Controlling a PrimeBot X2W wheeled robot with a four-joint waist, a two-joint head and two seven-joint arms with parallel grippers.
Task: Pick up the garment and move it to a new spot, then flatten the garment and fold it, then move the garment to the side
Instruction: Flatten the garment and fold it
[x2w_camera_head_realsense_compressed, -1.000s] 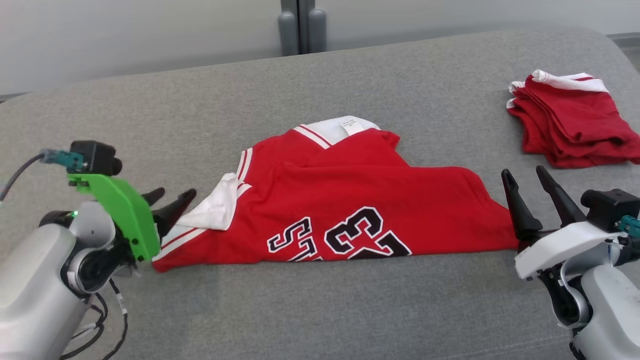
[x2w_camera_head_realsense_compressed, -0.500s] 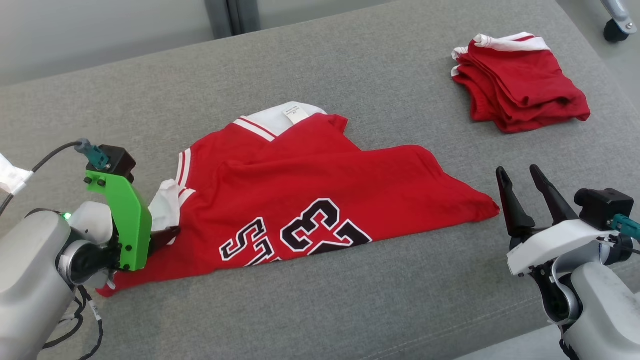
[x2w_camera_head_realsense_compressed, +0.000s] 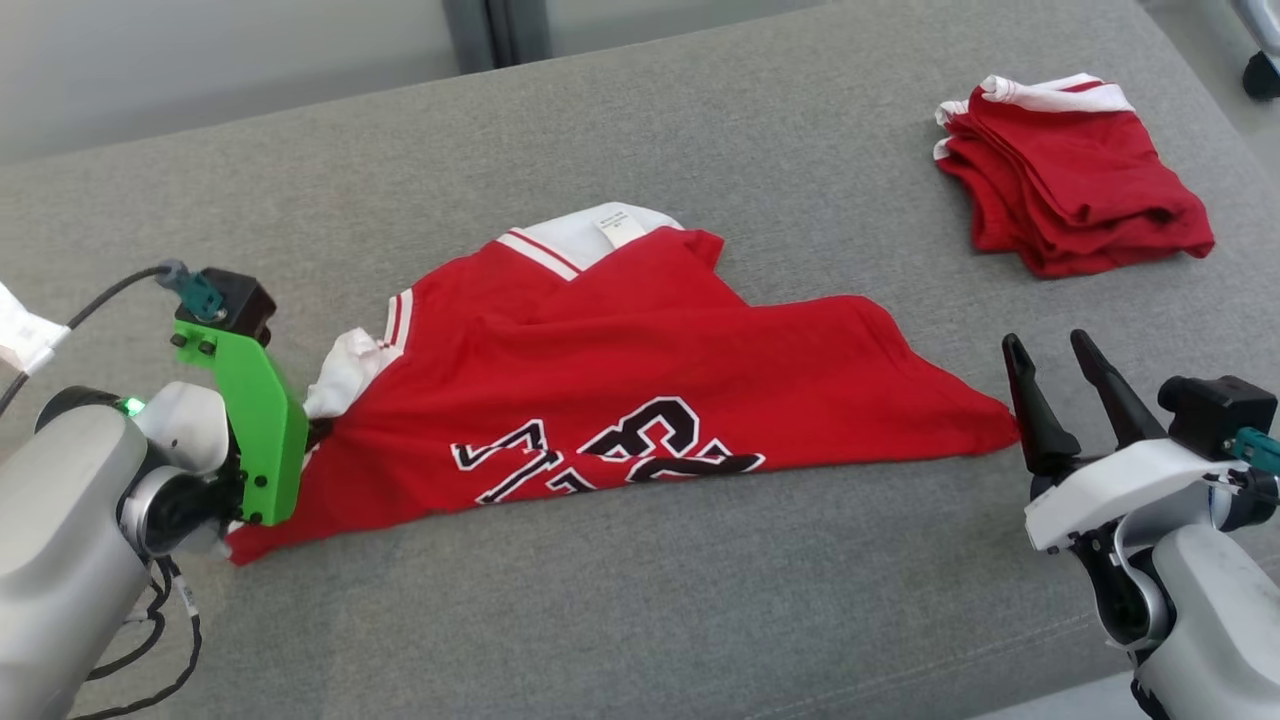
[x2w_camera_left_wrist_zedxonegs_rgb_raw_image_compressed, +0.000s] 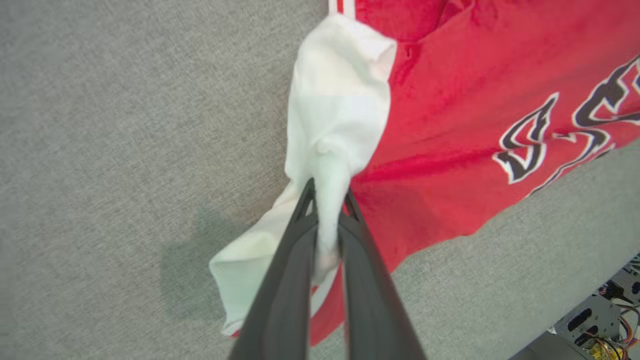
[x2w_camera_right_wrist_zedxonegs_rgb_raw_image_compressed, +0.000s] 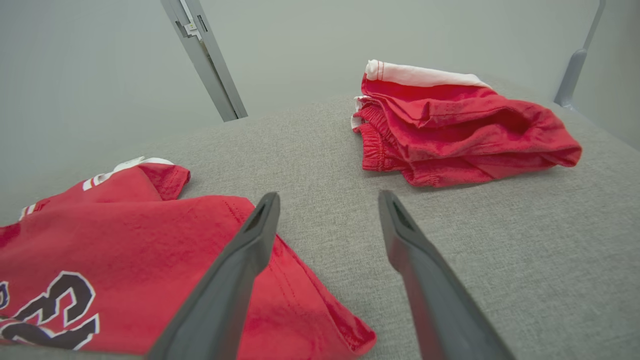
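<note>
Red short-sleeved jersey (x2w_camera_head_realsense_compressed: 640, 380) with white trim and black numerals is spread on grey upholstered surface (x2w_camera_head_realsense_compressed: 700, 620), its white sleeve (x2w_camera_left_wrist_zedxonegs_rgb_raw_image_compressed: 340, 100) pinched tight by closed left gripper (x2w_camera_left_wrist_zedxonegs_rgb_raw_image_compressed: 327, 195), while right gripper (x2w_camera_head_realsense_compressed: 1048, 343) is held wide open, empty, just beside jersey's right corner

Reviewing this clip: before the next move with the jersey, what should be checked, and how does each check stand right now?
1. Left gripper shut on the jersey's white sleeve: ok.
2. Right gripper gripping the jersey: not ok; it is open, at the right corner.
3. Jersey lying flat: not ok; it is bunched and folded over itself, with the number partly hidden.
4. Folded pile apart from the jersey: ok.
5. Sleeve grip firm enough for a lift: cannot tell.
</note>
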